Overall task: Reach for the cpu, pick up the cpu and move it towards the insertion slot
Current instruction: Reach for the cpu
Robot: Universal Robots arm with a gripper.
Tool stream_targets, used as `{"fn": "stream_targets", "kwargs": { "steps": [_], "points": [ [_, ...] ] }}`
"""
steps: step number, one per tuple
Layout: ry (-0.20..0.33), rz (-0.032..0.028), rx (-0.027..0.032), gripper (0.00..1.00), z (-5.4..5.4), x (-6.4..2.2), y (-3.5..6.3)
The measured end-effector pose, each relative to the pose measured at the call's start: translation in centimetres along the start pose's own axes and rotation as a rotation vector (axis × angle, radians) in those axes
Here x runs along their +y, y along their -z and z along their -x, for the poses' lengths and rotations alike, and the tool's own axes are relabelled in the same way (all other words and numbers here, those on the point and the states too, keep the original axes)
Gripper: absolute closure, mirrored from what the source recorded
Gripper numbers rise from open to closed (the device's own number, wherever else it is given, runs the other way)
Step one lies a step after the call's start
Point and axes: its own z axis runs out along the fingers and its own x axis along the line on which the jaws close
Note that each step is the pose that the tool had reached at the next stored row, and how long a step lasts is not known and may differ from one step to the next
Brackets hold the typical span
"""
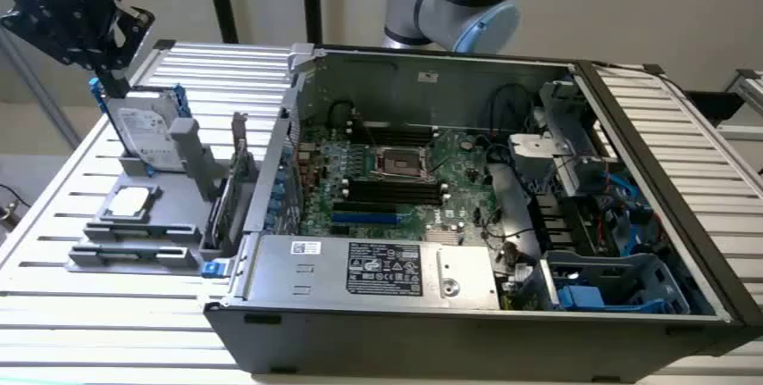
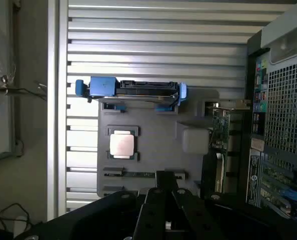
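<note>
Slatted table [image 1: 48, 296], cpu [image 1: 129, 203] in grey holder [image 1: 131, 251], well apart from closed pincer [image 2: 164, 175]

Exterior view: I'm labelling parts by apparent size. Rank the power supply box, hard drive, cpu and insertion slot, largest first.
1. power supply box
2. hard drive
3. insertion slot and cpu: they look about alike, so they are left unranked.

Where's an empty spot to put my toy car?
Bare table slats on the camera's side of the gray holder, and between it and the table's edge at the exterior view's left. Crowded: the holder and inside the computer case.
</note>
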Motion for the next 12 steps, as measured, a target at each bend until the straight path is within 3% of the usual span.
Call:
{"fn": "stream_targets", "kwargs": {
  "steps": [12],
  "points": [
    [-0.001,-0.0001,0.0001,0.89,-0.16,0.19,-0.07]
  ]
}}
